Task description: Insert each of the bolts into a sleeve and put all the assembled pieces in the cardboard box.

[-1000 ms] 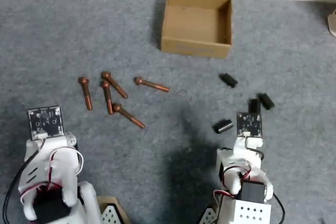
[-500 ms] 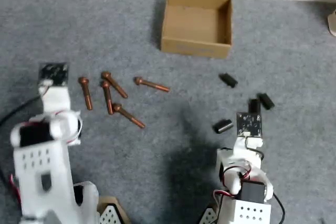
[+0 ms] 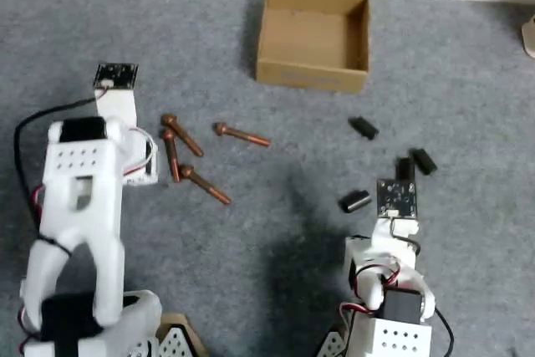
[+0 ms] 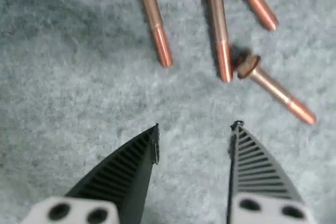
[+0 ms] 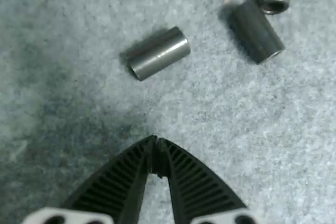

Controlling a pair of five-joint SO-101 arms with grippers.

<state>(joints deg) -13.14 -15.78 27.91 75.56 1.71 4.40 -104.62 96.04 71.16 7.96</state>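
From the high view, a grey felt-like surface (image 3: 276, 240) runs to a pale strip at the far edge. The cardboard box (image 3: 313, 35) stands open at the far middle. Copper bolts (image 3: 242, 135) lie beside the left arm (image 3: 84, 165), and black sleeves (image 3: 355, 201) lie ahead of the right arm (image 3: 389, 282).

In the left wrist view, the left gripper (image 4: 195, 126) is spread and holds nothing, just short of the bolts.

In the right wrist view, the right gripper (image 5: 156, 140) is pinched together on nothing, with sleeves near.

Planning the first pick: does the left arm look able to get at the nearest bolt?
Probably yes: the left end effector is open above the grey mat, and the nearest bolt lies just ahead with nothing between them.
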